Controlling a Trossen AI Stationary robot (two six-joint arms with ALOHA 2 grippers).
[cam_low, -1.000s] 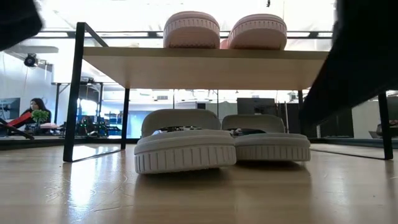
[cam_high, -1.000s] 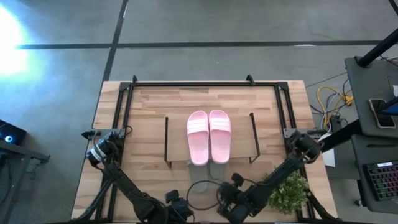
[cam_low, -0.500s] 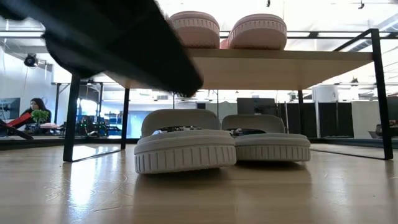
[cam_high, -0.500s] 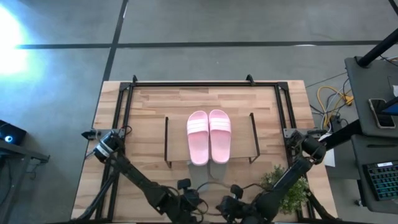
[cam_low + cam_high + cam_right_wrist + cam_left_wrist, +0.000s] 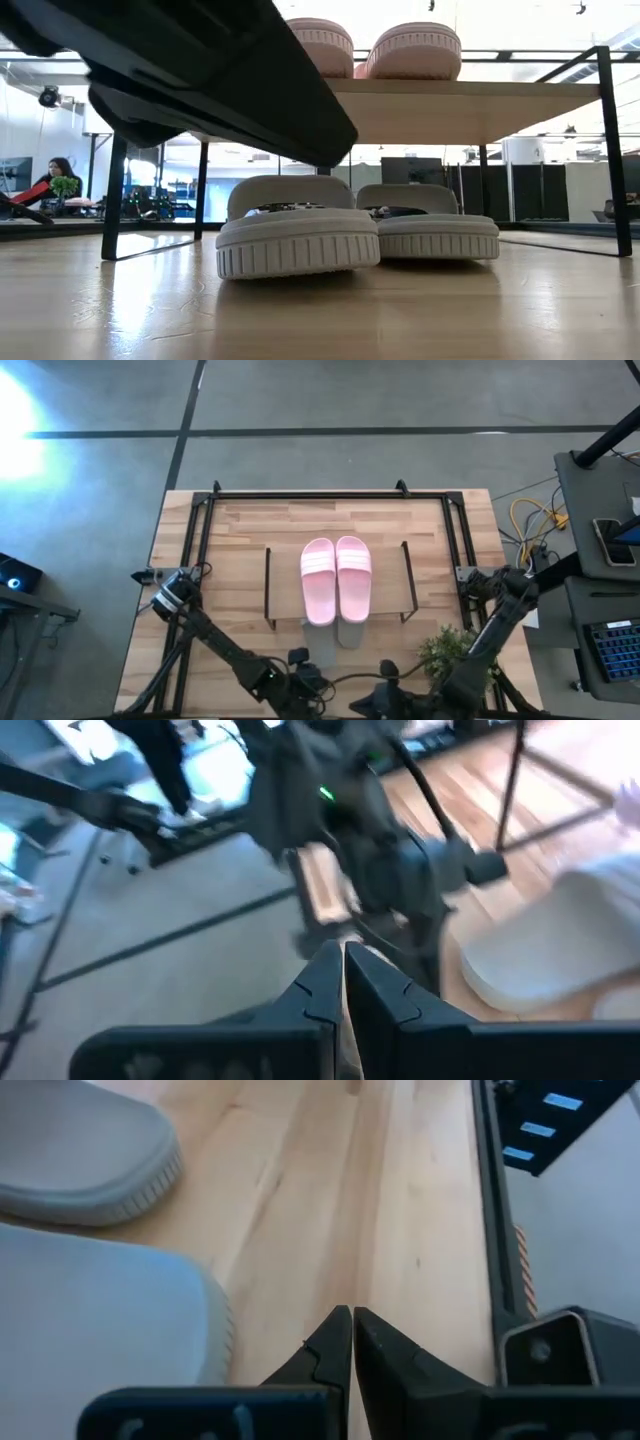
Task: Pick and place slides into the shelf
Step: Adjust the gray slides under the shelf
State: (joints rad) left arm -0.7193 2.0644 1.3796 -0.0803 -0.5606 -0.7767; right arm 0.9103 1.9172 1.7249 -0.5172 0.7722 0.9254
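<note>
Two pale pink slides (image 5: 336, 578) lie side by side on the shelf's wooden top (image 5: 385, 575); in the low view they show on the plank (image 5: 430, 110). Two grey-green slides (image 5: 297, 240) (image 5: 430, 225) rest on their soles on the table under the plank, side by side. My left gripper (image 5: 352, 1315) is shut and empty near the table's near edge (image 5: 300, 678), beside the grey-green slides (image 5: 90, 1165). My right gripper (image 5: 343, 950) is shut and empty, at the near edge (image 5: 378, 705).
A larger black tube frame (image 5: 330, 495) runs around the table's far and side edges. A small green plant (image 5: 450, 650) stands at the near right. My left arm (image 5: 200, 70) fills the low view's upper left. A person sits in the room behind (image 5: 55, 180).
My right gripper has drawn back toward the table's near edge, and its arm has left the low view. My left gripper has gone toward the table's middle and a little toward the shelf, and its arm now shows in the low view. The slides have stayed put.
</note>
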